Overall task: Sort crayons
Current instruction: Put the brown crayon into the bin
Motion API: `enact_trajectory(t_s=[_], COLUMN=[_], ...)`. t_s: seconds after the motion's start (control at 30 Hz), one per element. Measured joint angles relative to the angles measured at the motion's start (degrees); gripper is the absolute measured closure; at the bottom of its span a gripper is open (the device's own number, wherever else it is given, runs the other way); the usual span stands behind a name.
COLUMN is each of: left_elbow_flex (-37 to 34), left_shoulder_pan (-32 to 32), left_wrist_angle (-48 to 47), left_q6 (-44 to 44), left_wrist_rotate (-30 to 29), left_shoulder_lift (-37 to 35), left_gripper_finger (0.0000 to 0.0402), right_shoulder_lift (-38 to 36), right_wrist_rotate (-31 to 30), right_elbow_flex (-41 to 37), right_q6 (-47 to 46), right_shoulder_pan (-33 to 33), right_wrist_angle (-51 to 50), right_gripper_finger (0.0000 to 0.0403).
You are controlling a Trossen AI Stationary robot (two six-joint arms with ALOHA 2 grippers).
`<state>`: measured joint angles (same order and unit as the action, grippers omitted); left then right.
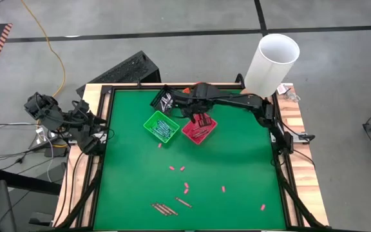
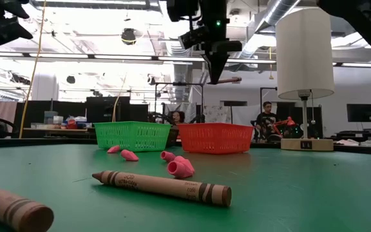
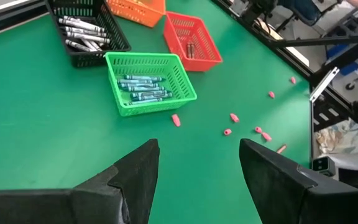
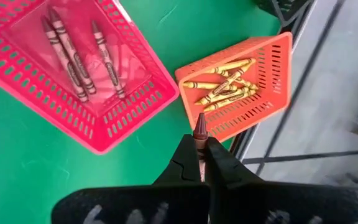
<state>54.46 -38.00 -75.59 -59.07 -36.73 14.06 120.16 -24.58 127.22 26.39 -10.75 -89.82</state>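
Nearest the low camera: two brown crayons [image 2: 163,185] lying flat on the green table [image 1: 237,167], with pink bits [image 2: 180,166] scattered beyond them; from above you see a few crayons grouped near the table's front edge [image 1: 165,208].

Bins, at the far side of the table: green basket [image 1: 160,125] with blue crayons [image 3: 143,88]; red basket [image 1: 199,128] with three brown crayons [image 4: 73,56]; orange basket [image 4: 241,84] with yellow crayons [image 4: 224,84]; black basket [image 3: 86,28] with white crayons [image 3: 86,32].

Right gripper [image 4: 199,149]: fingers pressed together on one brown crayon [image 4: 199,130], tip pointing outward, hanging above the baskets, over the gap between red and orange.

Left gripper [image 3: 197,162]: fingers half open, holding nothing, waiting off the table's left edge.

Step in hand, as you would judge it: carrying a brown crayon to its bin. Your next move calls for shifting over the red basket, not the orange one just beside it, then letting go low enough that the crayon lands inside. The front crayons remain to fetch.
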Motion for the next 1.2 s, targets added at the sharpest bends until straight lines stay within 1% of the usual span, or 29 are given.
enact_trajectory(t_s=[0.2, 0.37, 0.7, 0.83, 0.97, 1.1, 1.2], left_elbow_flex=[0.0, 0.0, 0.0, 0.0, 0.0, 0.0, 0.0], left_shoulder_pan=[0.0, 0.0, 0.0, 0.0, 0.0, 0.0, 0.0], left_wrist_angle=[0.0, -0.3, -1.3, -1.3, -1.3, -1.3, -1.3], left_q6=[-0.2, -0.3, -0.4, -0.7, -0.8, -1.5, -1.6], left_wrist_rotate=[-0.8, -1.9, -3.8, -4.8, -5.2, -5.9, -6.0], left_shoulder_lift=[0.0, 0.0, 0.0, 0.0, 0.0, 0.0, 0.0], left_gripper_finger=[0.0189, 0.0189, 0.0189, 0.0189, 0.0189, 0.0189, 0.0189], right_shoulder_lift=[0.0, 0.0, 0.1, 0.1, 0.1, 0.1, 0.1], right_wrist_rotate=[3.5, 7.5, 8.6, 11.8, 12.9, 15.5, 15.2], right_elbow_flex=[0.0, -0.5, -10.6, -14.0, -17.2, -20.5, -22.6], right_q6=[3.4, 6.7, 11.6, 11.7, 11.8, 11.7, 12.6], right_shoulder_pan=[-1.1, -1.0, 0.0, 1.5, 3.0, 4.0, 4.4], right_wrist_angle=[2.2, 4.1, 10.1, 13.6, 16.5, 18.8, 21.1], right_gripper_finger=[0.0403, 0.0403, 0.0403, 0.0403, 0.0403, 0.0403, 0.0403])
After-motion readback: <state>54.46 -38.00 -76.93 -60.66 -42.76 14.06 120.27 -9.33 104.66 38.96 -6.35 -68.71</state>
